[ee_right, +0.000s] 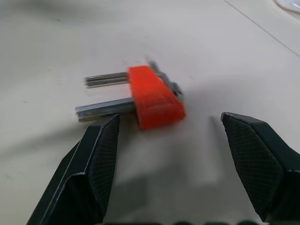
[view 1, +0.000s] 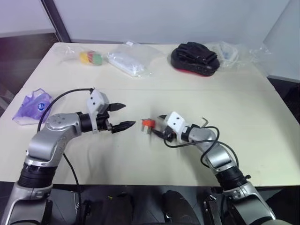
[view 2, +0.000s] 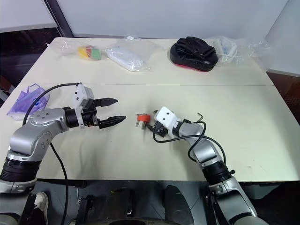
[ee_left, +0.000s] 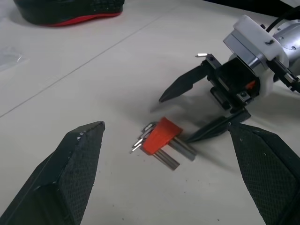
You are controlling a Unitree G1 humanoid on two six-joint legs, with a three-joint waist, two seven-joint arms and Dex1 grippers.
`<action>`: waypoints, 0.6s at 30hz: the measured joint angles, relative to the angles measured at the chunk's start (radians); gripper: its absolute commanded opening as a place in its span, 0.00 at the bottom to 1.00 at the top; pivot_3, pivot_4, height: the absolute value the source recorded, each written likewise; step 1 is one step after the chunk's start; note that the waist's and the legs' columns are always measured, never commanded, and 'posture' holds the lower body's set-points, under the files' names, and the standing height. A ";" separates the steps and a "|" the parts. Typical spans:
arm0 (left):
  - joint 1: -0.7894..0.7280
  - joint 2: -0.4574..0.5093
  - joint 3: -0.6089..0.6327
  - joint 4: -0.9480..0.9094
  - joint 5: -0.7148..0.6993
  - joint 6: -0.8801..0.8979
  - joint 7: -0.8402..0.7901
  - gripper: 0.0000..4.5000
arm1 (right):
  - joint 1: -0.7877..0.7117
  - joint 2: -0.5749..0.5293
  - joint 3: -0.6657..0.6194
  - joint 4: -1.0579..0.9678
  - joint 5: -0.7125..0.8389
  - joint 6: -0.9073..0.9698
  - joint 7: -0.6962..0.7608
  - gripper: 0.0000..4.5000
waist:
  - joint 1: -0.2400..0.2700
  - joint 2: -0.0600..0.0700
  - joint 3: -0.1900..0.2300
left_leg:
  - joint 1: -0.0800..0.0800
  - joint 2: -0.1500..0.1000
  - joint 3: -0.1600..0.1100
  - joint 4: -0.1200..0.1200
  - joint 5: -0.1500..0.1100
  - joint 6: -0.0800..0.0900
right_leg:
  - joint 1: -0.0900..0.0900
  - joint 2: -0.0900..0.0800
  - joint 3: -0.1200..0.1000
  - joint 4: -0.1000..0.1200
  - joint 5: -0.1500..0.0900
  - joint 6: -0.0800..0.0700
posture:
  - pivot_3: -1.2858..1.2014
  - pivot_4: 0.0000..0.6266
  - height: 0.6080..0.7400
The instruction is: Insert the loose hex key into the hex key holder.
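Observation:
The hex key holder (view 1: 148, 123), a small red-orange block with short grey keys sticking out of it, lies flat on the cream table (view 1: 140, 159) between my two grippers. My right gripper (view 1: 157, 125) is open just to the right of the holder, with its fingertips on either side of the block's near end (ee_right: 154, 96) and nothing held. My left gripper (view 1: 128, 115) hovers open to the left of the holder and points at it. The loose hex key (view 1: 205, 122), a thin grey L-shaped rod, lies on the table behind my right wrist.
A black and red case (view 1: 194, 58) sits at the back of the table. Clear plastic bags (view 1: 129, 60) lie beside it, one with coloured pieces (view 1: 91, 57). A purple bag (view 1: 32, 106) rests at the left edge. Black cables trail from both wrists.

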 measured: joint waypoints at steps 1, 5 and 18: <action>0.000 0.004 0.001 0.000 0.000 0.002 0.000 0.98 | -0.004 0.005 0.003 0.004 -0.001 0.000 0.001 0.80 | -0.003 0.000 0.000 | 0.000 0.000 0.000 0.000 0.000 0.000 | 0.000 0.000 0.000 0.000 0.000 0.000 | 0.52 0.24 1.00; 0.000 0.004 0.003 -0.005 0.000 0.005 0.006 0.98 | -0.021 0.010 0.010 0.028 -0.002 -0.006 0.008 0.80 | -0.010 0.000 0.000 | 0.000 0.000 0.000 0.000 0.000 0.000 | 0.000 0.000 0.000 0.000 0.000 0.000 | 0.52 0.24 1.00; 0.001 0.003 0.003 -0.018 -0.001 0.006 0.024 0.98 | -0.076 0.011 0.009 0.120 0.015 -0.046 0.048 0.80 | -0.011 0.000 0.000 | 0.001 0.000 0.000 0.000 0.000 0.000 | 0.000 0.000 0.000 0.000 0.000 0.000 | 0.52 0.24 1.00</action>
